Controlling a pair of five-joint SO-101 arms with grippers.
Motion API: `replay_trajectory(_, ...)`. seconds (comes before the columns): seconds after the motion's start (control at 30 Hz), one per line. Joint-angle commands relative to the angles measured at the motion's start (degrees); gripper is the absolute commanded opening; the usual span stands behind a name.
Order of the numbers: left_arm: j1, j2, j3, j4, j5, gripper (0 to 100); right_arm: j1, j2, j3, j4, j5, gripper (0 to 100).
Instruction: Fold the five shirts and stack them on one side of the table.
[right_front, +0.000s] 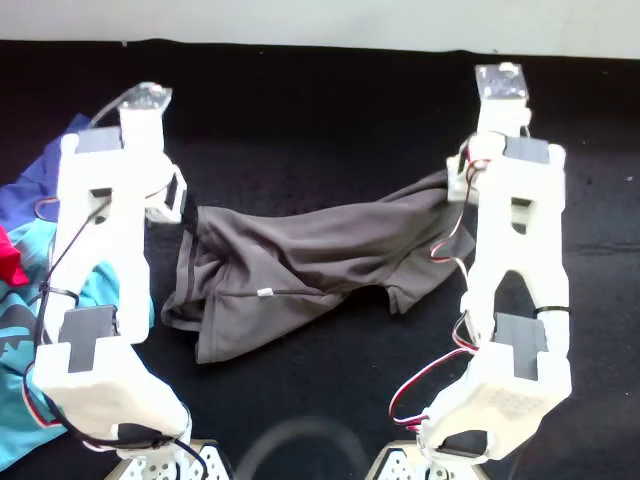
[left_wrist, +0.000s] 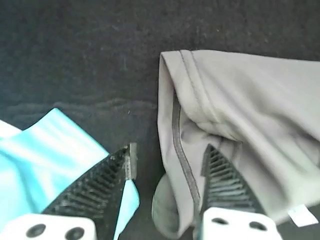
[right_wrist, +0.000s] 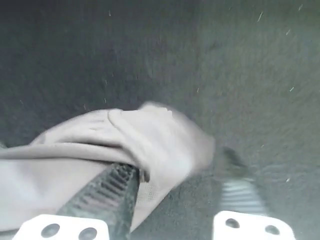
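Gaping wide, the left gripper (left_wrist: 167, 172) straddles the grey shirt (left_wrist: 240, 110) at its left edge, one finger on the cloth, the other by the teal shirt (left_wrist: 55, 150), gripping nothing. The right gripper (right_wrist: 177, 187) stands open too at the shirt's right end, nothing pinched. The grey shirt lies rumpled mid-table on the black table (right_front: 300, 100).
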Motion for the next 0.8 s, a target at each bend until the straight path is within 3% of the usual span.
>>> replay_trajectory(0.0,1.9,-0.8,-8.7,11.1,0.4,24,0.6,-1.9,-6.8,5.2,0.3,29.6)
replay_trajectory(0.13,6.1,-0.5,-11.3,21.7,-3.4,24,0.4,-3.6,-10.1,9.5,0.3,29.6)
replay_trajectory(0.33,13.2,-0.5,-2.0,21.1,-4.4,24,0.3,-5.8,-10.1,10.7,0.3,29.6)
replay_trajectory(0.77,16.4,-0.5,20.9,-4.3,-4.7,24,0.2,-12.4,-10.0,16.4,0.2,29.6)
